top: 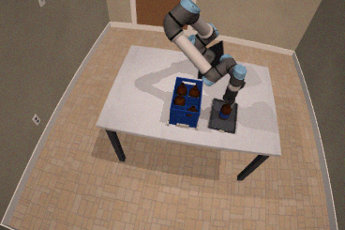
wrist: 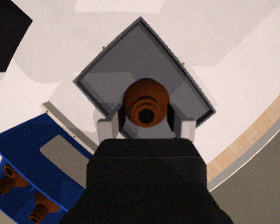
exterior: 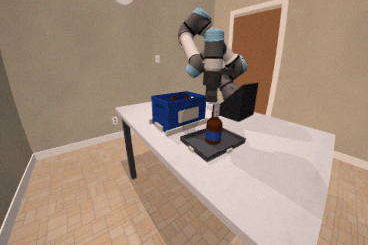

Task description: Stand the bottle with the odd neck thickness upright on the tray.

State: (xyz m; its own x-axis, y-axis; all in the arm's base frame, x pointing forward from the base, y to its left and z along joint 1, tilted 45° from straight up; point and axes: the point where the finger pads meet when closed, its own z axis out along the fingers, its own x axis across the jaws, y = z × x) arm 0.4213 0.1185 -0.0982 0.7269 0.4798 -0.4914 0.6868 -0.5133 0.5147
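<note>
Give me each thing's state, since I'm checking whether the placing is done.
Gripper: open, fingers either side of the bottle neck.
Bottle on tray: upright, released.
Tray: flat on the table, bearing one bottle.
Crate: upright, bottles standing inside.
Door: closed.

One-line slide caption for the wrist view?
Open gripper, jaws either side of the neck of the bottle standing on the tray, crate at lower left.
</note>
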